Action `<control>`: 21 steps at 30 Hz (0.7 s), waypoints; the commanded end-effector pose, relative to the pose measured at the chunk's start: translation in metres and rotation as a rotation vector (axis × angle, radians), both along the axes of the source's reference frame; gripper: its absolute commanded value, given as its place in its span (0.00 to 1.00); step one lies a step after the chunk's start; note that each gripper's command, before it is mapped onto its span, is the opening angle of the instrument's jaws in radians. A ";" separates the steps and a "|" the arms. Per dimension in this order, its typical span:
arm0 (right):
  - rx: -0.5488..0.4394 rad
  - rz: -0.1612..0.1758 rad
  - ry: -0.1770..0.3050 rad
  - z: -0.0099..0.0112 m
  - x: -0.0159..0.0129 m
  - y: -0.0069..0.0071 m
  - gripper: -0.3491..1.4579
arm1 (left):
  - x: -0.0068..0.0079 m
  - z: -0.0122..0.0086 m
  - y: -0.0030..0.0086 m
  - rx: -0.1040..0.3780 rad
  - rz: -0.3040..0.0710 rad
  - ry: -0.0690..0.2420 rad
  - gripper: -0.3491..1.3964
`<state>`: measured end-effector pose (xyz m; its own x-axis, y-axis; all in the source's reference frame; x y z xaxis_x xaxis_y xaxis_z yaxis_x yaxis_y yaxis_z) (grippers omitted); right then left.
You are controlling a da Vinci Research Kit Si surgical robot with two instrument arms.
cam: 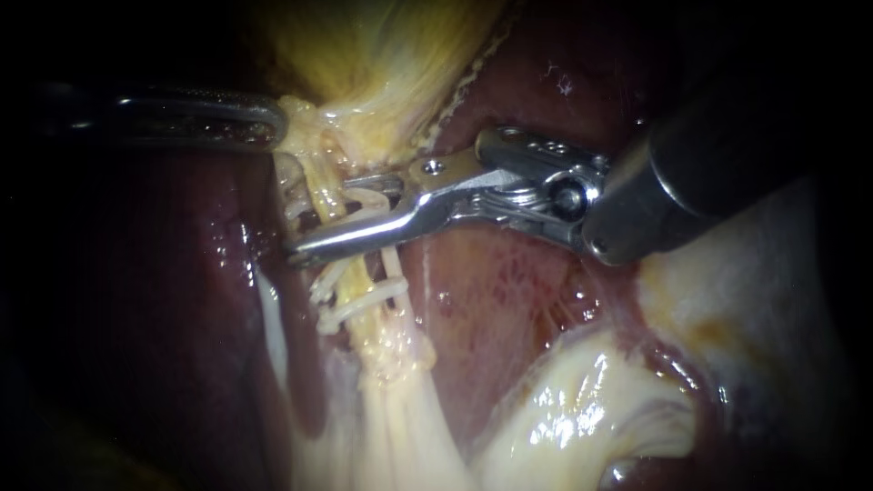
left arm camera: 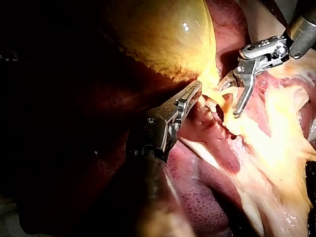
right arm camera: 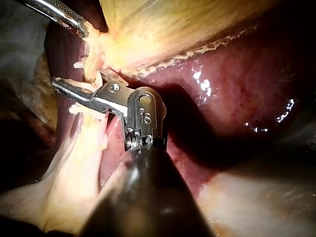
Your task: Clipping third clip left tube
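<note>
My right instrument's silver tool (cam: 323, 221) is standing open astride the pale stringy tube (cam: 362, 275), with white plastic clips (cam: 364, 305) already sitting just below, so closing is, I judge, what remains, while my left instrument's tool (cam: 275, 123) is gripping yellowish gallbladder tissue (cam: 382, 118) beside the dark red liver (cam: 509, 273).

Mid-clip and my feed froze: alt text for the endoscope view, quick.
My right instrument has its jaws open astride the pale tube, just above white clips on it. My left instrument has its jaws shut on pale tissue under the yellow gallbladder; dark red liver lies around.
</note>
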<state>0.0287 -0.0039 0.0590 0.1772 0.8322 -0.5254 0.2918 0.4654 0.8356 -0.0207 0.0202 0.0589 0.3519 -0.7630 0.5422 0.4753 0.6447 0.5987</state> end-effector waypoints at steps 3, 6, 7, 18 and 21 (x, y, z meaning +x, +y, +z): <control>0.014 -0.007 0.032 -0.0007 0.0005 -0.0001 0.44 | 0.0000 0.0000 0.0000 0.000 0.000 0.000 0.00; 0.017 -0.004 0.037 -0.0013 0.0011 -0.0003 0.44 | 0.0000 0.0001 0.0000 0.000 0.000 0.000 0.00; 0.019 0.000 0.039 -0.0015 0.0012 -0.0002 0.44 | 0.0000 0.0001 0.0000 0.000 0.000 0.000 0.00; 0.042 0.081 -0.006 -0.0030 0.0011 0.0033 0.41 | 0.0000 0.0002 0.0000 0.004 -0.004 0.000 0.00; 0.043 0.089 -0.010 -0.0030 0.0010 0.0035 0.37 | 0.0000 0.0002 0.0000 0.004 -0.004 0.000 0.00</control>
